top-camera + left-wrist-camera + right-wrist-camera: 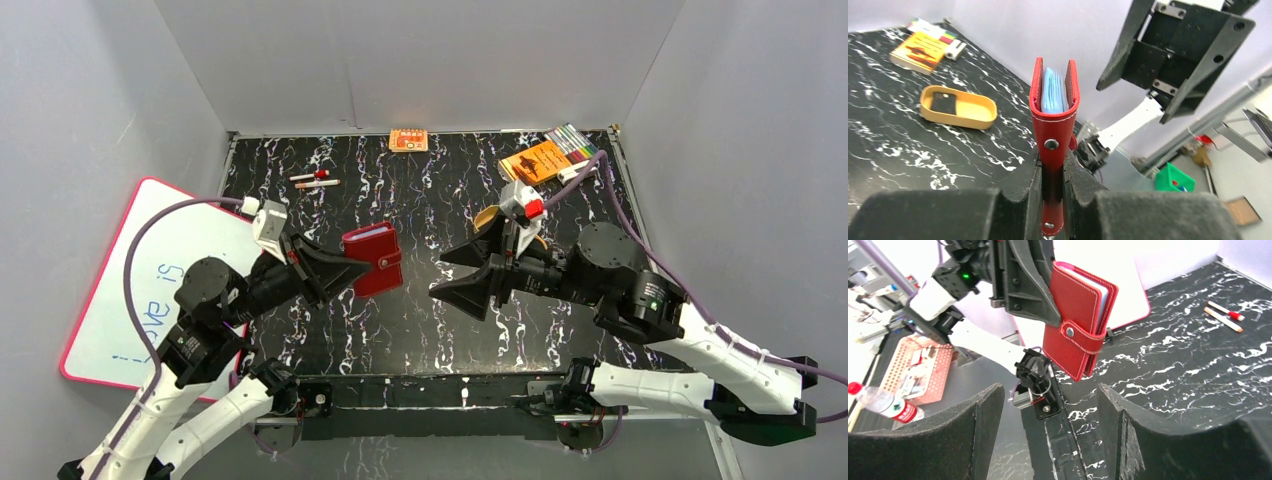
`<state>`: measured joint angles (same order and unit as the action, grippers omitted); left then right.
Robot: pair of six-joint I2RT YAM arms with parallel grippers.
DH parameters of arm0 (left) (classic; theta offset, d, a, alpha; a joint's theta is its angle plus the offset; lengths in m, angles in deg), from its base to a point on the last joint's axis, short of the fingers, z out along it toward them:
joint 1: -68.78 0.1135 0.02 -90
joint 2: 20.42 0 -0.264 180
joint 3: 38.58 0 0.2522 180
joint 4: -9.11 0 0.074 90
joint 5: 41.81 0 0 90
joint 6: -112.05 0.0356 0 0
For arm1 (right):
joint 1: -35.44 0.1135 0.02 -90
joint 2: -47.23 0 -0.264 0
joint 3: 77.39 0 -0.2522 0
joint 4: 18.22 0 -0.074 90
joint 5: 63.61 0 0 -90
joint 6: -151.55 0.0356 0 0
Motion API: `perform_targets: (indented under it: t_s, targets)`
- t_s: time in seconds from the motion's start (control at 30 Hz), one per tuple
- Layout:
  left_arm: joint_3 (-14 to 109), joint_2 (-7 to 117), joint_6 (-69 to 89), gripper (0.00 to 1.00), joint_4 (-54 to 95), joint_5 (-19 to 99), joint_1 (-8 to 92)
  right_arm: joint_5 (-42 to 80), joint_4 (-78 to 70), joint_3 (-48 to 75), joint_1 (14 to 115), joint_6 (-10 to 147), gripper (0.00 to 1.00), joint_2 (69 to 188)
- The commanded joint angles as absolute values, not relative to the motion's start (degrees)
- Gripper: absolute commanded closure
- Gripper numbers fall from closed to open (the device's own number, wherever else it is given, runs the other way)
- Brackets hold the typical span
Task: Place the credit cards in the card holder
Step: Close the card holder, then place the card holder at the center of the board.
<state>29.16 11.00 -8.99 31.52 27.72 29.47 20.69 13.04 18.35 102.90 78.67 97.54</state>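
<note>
The left pincer (pixel 350 265) pinches the small dark red leather-like card holder (pixel 375 258) and holds it in the air above the marbled black surface (pixel 420 320), opposite the right pincer (pixel 442 275), which is spread and holds nothing. I judge the step is presenting the holder; next, the right pincer must grasp the holder in mid-air. The holder lies roughly flat, long axis roughly level, pale blue sleeves toward the far wall; its snap tab looks fastened.
</note>
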Motion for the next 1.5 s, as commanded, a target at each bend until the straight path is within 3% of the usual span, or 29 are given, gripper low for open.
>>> perform_targets:
  t_s: [0.0,0.17,0.63,0.97,1.23,1.27,1.37,1.47]
  targets:
    - [26.75,8.81,-12.93,1.00,23.58,15.77,29.14,14.30,2.68,23.06,102.63,79.36,0.25,97.70]
    - [25.36,8.94,-17.68,1.00,15.56,11.01,29.14,9.34,-10.67,28.60,102.60,85.14,0.25,97.38]
    - [24.04,11.04,-22.94,1.00,6.96,9.28,29.14,7.66,-17.85,31.81,102.60,90.39,0.30,97.39]
    - [23.46,12.22,-25.47,1.00,3.11,8.33,29.16,5.81,-24.69,33.44,102.66,94.76,0.53,100.61]
    - [22.61,11.73,-25.31,1.00,4.71,9.77,29.14,6.54,-25.33,33.39,102.60,94.08,0.95,101.54]
    - [22.69,11.62,-25.16,0.87,5.40,10.20,29.14,7.23,-24.06,32.88,102.60,93.24,1.00,101.36]
    - [22.54,11.36,-24.98,0.55,6.87,10.99,29.16,10.76,-18.94,31.20,102.60,90.66,1.00,100.62]
    - [21.17,11.25,-26.23,0.44,5.30,10.86,29.16,14.24,-16.87,31.25,102.63,89.66,1.00,99.88]
